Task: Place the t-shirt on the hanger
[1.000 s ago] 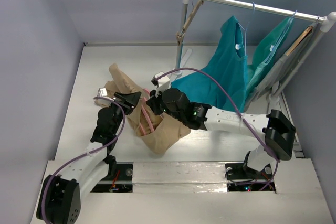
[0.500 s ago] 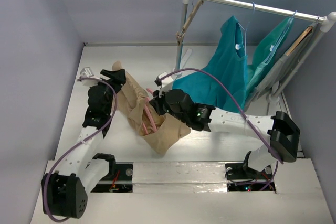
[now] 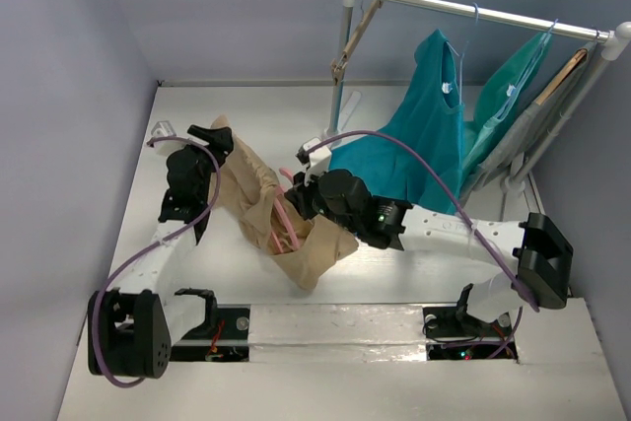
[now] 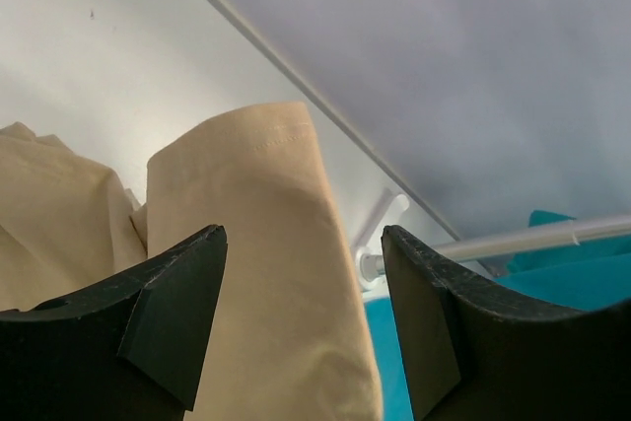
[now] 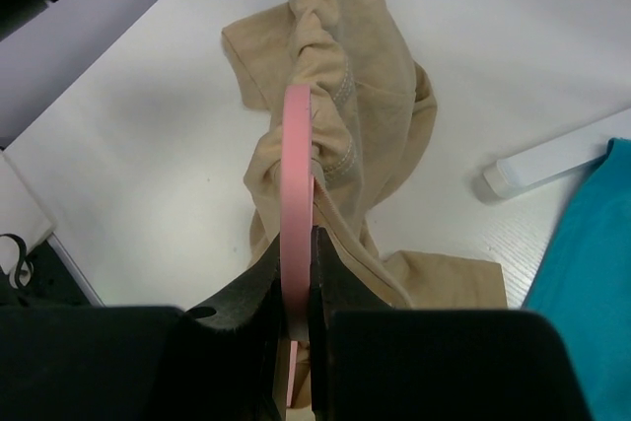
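The tan t-shirt lies crumpled on the white table, its far corner lifted. The pink hanger sits inside the shirt's bunched neck. My right gripper is shut on the hanger; in the right wrist view the pink rim runs edge-on between the fingers, with the t-shirt gathered around it. My left gripper is open at the shirt's far left corner. In the left wrist view a fold of the t-shirt stands between the spread fingers, not pinched.
A clothes rail stands at the back right with teal garments, thin pale-blue hangers and a wooden hanger. The rail's white foot lies close to the shirt. Grey walls enclose the table.
My left arm has swung from beside the hanger to the shirt's far left corner and settled there with its jaws open. My right gripper, still holding the hanger, has shifted slightly right.
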Robot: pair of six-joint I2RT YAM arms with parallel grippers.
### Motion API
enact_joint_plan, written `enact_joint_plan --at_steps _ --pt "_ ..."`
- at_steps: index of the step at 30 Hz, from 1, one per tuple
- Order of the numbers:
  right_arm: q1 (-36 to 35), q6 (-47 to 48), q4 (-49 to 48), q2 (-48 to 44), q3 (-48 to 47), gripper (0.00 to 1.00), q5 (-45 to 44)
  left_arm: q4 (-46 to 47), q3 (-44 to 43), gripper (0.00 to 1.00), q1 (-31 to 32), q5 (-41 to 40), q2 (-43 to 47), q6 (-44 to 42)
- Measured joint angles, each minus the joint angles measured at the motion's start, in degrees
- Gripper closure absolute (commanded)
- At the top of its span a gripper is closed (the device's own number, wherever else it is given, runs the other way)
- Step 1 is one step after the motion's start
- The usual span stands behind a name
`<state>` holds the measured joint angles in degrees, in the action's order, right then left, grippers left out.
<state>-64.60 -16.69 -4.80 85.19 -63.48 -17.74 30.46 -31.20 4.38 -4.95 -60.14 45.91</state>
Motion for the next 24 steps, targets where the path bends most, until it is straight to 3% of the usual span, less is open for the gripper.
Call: enact_joint_plan --at_steps 11,12,18,21,24 --pt "0.0 0.0 -0.02 -0.85 0.72 1.0 1.62 4.22 -1.84 0.49 -1.14 -2.01 -8.33 0.81" --pt "0.0 0.0 -0.07 -0.85 0.72 1.0 1.73 4.74 -1.84 0.59 -1.14 -2.19 -8.46 0.92" --pt "0.0 -0.02 -0.26 -1.03 1.11 1.0 2.12 7.02 -2.08 0.92 -1.14 -3.61 -9.16 1.31" --pt "0.0 -0.02 -0.35 -1.4 1.46 1.0 2.21 7.21 -2.1 1.0 -1.14 -4.26 -9.27 1.53" --pt "0.0 -0.02 -0.37 -1.62 1.64 1.0 2.49 7.15 -2.6 1.0 -1.14 -5.22 -9.27 1.53"
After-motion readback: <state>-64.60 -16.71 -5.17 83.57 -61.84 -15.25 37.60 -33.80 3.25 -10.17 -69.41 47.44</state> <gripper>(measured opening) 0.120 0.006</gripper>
